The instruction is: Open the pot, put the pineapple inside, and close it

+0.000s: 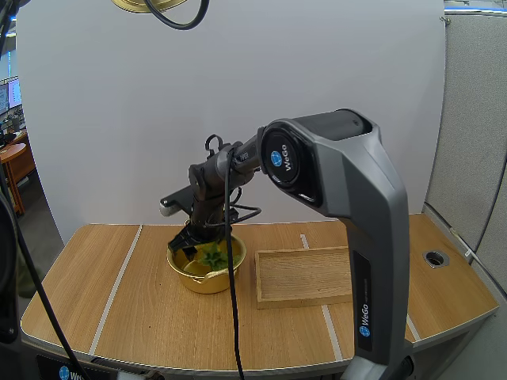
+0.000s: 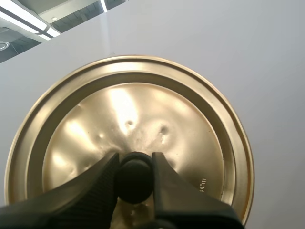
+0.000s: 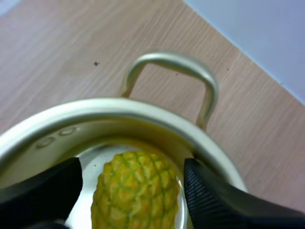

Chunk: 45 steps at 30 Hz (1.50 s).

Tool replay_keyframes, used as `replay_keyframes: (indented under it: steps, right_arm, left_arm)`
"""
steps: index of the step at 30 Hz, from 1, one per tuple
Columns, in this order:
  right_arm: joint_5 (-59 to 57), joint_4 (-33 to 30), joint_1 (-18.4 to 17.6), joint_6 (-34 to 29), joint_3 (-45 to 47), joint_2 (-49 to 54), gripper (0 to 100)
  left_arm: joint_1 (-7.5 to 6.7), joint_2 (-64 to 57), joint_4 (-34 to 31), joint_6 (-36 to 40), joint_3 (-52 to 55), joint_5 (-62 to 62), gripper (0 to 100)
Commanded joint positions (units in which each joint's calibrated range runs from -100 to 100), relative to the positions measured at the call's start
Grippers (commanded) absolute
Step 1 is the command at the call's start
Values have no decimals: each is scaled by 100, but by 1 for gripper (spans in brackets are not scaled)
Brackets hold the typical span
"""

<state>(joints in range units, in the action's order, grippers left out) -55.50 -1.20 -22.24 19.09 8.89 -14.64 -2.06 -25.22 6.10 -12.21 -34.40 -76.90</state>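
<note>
Two-thirds done: left gripper (image 2: 135, 163) clamped round gold metal lid (image 2: 128, 107), right gripper (image 3: 131, 171) apart around yellow pineapple (image 3: 136, 191) in gold metal pot (image 3: 119, 106); closing right next.

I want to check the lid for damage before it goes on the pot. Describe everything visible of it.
The lid is a round, shiny, gold-coloured metal disc with a stepped rim, several small dents near its middle and a black knob. My left gripper pinches that knob, holding the lid in the air, high above the pot.
</note>
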Motion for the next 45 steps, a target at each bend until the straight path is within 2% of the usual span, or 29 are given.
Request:
replay_keyframes:
  steps: [1,9,24,45]
  right_arm:
    - [-257,119,23,23,-200,345,100]
    - [-1020,319,23,23,-461,1045,100]
    - [-3004,551,23,23,-383,2515,100]
    - [-3530,362,30,23,2397,6612,100]
  left_arm:
    - [-17,-19,-64,54,-34,206,0]
    - [-17,-19,-64,54,-34,206,0]
    - [-17,-19,-64,54,-34,206,0]
    - [-17,-19,-64,54,-34,206,0]
